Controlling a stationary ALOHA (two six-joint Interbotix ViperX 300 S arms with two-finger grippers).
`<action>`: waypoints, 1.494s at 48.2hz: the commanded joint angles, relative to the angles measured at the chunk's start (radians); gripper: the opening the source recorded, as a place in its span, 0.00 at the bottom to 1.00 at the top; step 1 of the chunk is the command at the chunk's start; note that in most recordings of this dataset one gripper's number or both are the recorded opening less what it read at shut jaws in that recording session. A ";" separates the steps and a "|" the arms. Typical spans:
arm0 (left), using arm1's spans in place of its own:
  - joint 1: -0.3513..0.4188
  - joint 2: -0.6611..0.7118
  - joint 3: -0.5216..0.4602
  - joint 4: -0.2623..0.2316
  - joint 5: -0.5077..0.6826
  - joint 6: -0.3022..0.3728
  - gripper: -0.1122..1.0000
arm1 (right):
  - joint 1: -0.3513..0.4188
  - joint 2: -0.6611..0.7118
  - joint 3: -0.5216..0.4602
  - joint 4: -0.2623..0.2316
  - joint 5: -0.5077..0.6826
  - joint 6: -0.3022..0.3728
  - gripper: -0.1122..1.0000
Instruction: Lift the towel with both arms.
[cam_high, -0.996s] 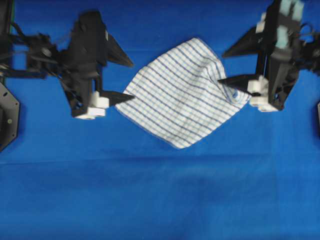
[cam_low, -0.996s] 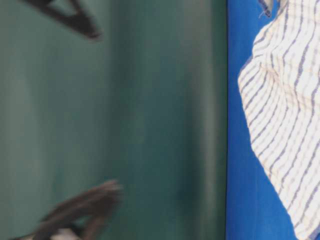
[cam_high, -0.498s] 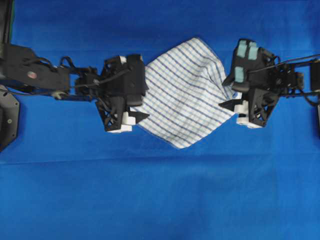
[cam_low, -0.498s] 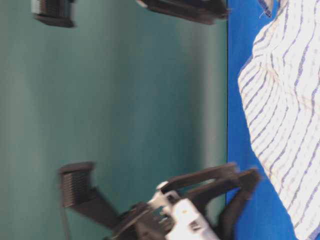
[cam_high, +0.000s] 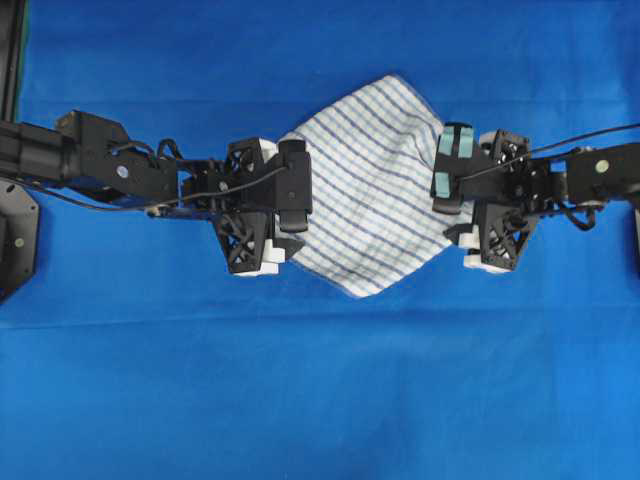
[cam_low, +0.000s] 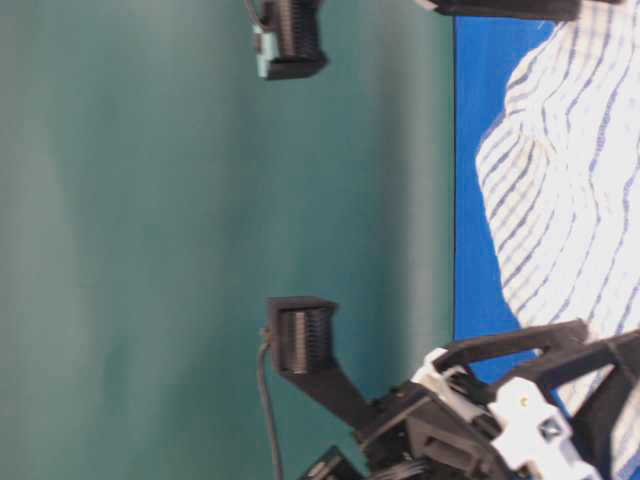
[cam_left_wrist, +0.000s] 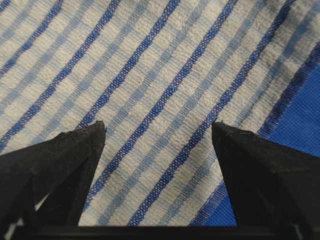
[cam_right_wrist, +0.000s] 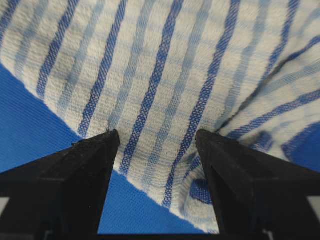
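Here, the towel (cam_high: 375, 195) is lying spread on the blue table cover (cam_high: 320, 390), between the two arms. The left gripper (cam_left_wrist: 159, 134) is straddling its left edge with jaws wide apart, holding nothing; the right gripper (cam_right_wrist: 156, 141) is doing likewise over the bunched right corner. Both should be closing on cloth together, pinching a fold rather than the cover beneath.

Bare blue cloth (cam_high: 320, 400) lies free all around; only the towel (cam_high: 375, 200) seemingly sits between both hands' spread fingers.
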 joint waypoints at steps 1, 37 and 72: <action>-0.002 0.003 -0.008 -0.002 -0.011 -0.002 0.84 | 0.002 0.002 -0.006 0.002 -0.021 0.002 0.69; -0.005 0.015 -0.005 -0.002 0.057 -0.002 0.28 | 0.002 0.020 -0.003 0.000 -0.034 -0.002 0.32; 0.009 -0.316 -0.066 -0.002 0.357 -0.009 0.12 | 0.002 -0.258 -0.115 0.009 0.097 -0.002 0.11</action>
